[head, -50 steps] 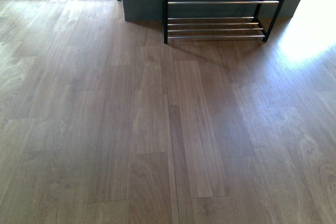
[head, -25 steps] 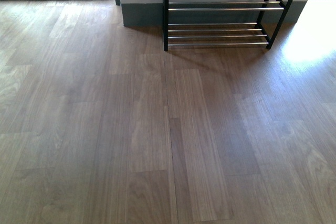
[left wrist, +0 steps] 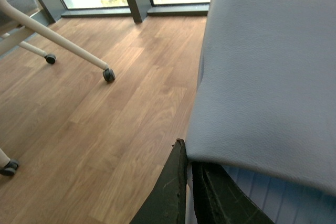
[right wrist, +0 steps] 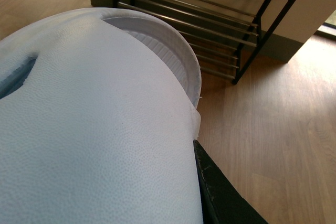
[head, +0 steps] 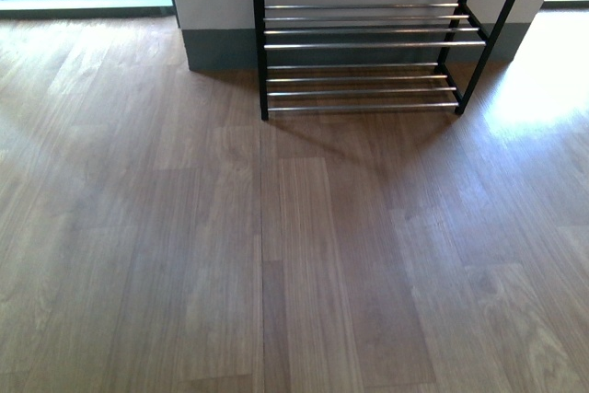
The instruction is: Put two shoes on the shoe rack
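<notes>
At my right wrist, the right gripper [right wrist: 210, 182] is clamped on a pale-blue slide [right wrist: 94, 129], one dark finger [right wrist: 218, 192] showing against the strap edge, and the shoe fills most of that view with its ribbed footbed pointing toward the shoe rack [right wrist: 210, 24]. At the other wrist, the left gripper [left wrist: 189, 192] has its dark fingers pinched on the edge of the second slide [left wrist: 262, 87], so both hands are loaded. In the front view neither arm nor shoe shows; I only see the rack [head: 368, 71] standing ahead against a grey-skirted wall [head: 216, 6], with chrome rods on two lower tiers and a third tier at the top edge. I judge the step in hand to be the approach with both slides carried. To do it well I would hold both grips firm, square up to the rack's wide opening, and bring each shoe in level over a tier so the sole spans several rods instead of tipping between them. The black side posts are what I would steer clear of, and the tier above limits how high a shoe can enter. Off to one side, the left wrist view shows a chair base on castors [left wrist: 108, 75] near the window, well apart from the rack. The wooden floor [head: 276, 264] ahead shows nothing lying in the path.
</notes>
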Controlling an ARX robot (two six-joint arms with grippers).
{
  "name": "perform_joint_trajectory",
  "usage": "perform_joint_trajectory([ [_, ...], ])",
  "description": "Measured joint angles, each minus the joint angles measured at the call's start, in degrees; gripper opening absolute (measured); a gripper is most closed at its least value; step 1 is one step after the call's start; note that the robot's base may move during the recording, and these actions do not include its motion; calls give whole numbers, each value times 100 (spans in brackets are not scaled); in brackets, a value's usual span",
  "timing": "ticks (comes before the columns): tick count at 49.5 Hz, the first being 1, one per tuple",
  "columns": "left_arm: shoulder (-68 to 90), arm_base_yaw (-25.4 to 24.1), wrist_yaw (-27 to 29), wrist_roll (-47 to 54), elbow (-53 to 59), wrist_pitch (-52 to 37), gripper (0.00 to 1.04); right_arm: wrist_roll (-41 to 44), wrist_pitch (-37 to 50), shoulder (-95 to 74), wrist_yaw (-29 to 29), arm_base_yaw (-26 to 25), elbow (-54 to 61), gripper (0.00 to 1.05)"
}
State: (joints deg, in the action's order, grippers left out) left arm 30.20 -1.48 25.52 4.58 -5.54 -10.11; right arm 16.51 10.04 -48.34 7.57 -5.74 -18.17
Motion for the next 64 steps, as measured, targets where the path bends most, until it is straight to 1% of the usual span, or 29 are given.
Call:
perform_joint_trajectory([
  [64, 13, 9, 4, -2, 0, -2, 2, -2, 2, -4, 22, 2, -2, 2],
])
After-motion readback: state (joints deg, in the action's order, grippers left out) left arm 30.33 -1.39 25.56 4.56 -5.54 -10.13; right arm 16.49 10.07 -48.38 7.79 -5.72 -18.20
